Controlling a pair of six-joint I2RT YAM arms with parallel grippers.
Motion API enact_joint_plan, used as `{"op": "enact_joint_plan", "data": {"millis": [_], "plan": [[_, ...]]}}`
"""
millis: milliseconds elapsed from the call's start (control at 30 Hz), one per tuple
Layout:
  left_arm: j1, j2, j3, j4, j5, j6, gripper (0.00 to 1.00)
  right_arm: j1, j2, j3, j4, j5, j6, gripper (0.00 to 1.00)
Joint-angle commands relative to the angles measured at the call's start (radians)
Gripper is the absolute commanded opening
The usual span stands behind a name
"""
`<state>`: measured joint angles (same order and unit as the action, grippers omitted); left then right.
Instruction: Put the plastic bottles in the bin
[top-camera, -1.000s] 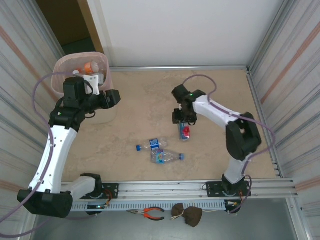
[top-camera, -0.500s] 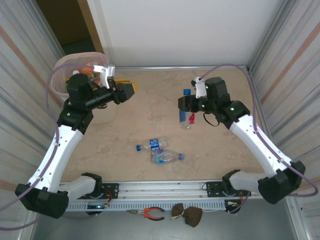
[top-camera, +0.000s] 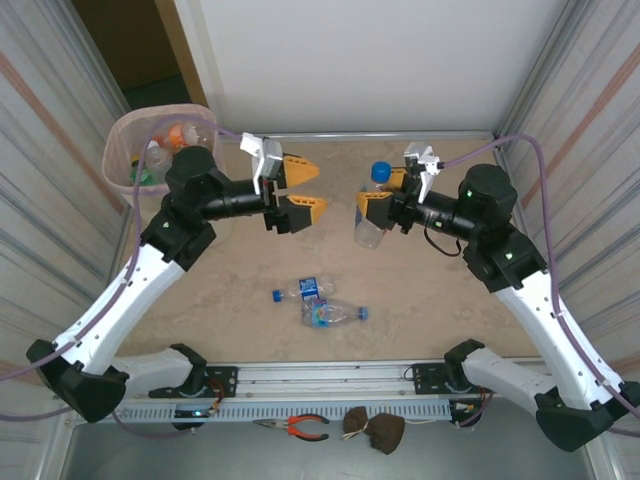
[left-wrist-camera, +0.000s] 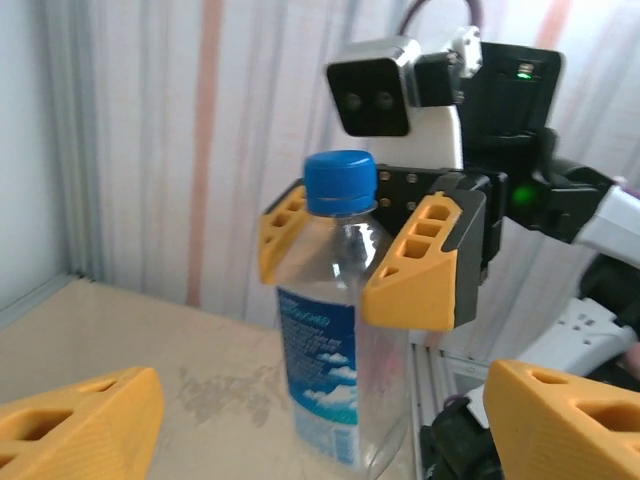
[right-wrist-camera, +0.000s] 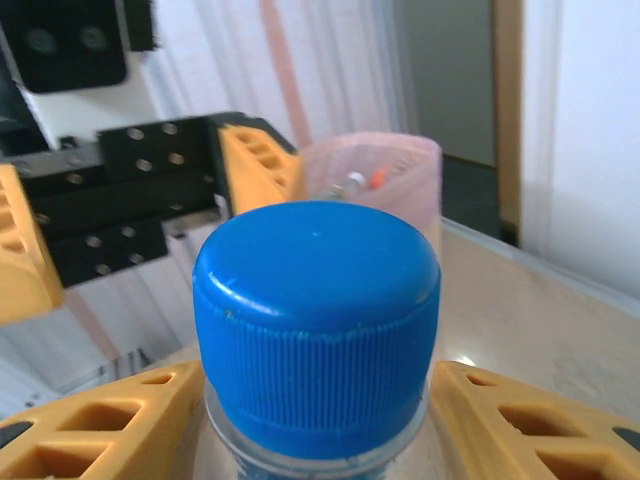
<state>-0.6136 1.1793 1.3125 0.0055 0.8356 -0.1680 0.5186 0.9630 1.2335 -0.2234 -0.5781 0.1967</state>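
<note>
The left arm (top-camera: 120, 300) and right arm (top-camera: 545, 300) have white link covers and black joint housings. A purple cable (top-camera: 535, 152) runs along each. The left hand (top-camera: 307, 189) and right hand (top-camera: 382, 196) carry orange-yellow slotted fingers (top-camera: 300, 168) on black carriers (right-wrist-camera: 110, 205) with screw holes (right-wrist-camera: 152, 133).

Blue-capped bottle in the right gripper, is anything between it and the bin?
Yes: the left gripper, open, and its arm sit on the line from the bottle to the bin at the far left corner.

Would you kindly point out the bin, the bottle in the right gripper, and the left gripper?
bin (top-camera: 112, 155): top external view, on its left rim.
held bottle (left-wrist-camera: 320, 345): left wrist view, on its blue label.
left gripper (top-camera: 318, 190): top external view, midway between its open fingertips.
</note>
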Motion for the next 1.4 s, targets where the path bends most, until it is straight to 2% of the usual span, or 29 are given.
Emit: {"op": "enact_joint_plan", "data": {"millis": [0,167,367,867,1033,1300,1367], "plan": [[-0.066,0.025,0.072,-0.004,0.065,0.102,0.85,0.038,-0.02,0.057,0.073,-0.096,-0.04,0.52],[-0.156,0.082,0.167,-0.118,0.068,0.19,0.85,0.092,-0.015,0.093,0.119,-0.152,-0.035,0.52],[-0.218,0.133,0.241,-0.2,0.065,0.249,0.82,0.132,-0.013,0.133,0.168,-0.169,-0.008,0.52],[-0.242,0.154,0.269,-0.242,0.085,0.273,0.63,0.166,-0.018,0.15,0.165,-0.113,-0.01,0.52],[-0.242,0.151,0.271,-0.257,0.076,0.281,0.6,0.17,-0.018,0.149,0.164,-0.105,-0.016,0.53],[-0.242,0.141,0.278,-0.297,-0.003,0.303,0.58,0.173,-0.03,0.144,0.138,-0.076,-0.029,0.65],[-0.241,0.136,0.284,-0.317,-0.04,0.314,0.57,0.173,-0.037,0.144,0.123,-0.058,-0.034,0.72]]}}
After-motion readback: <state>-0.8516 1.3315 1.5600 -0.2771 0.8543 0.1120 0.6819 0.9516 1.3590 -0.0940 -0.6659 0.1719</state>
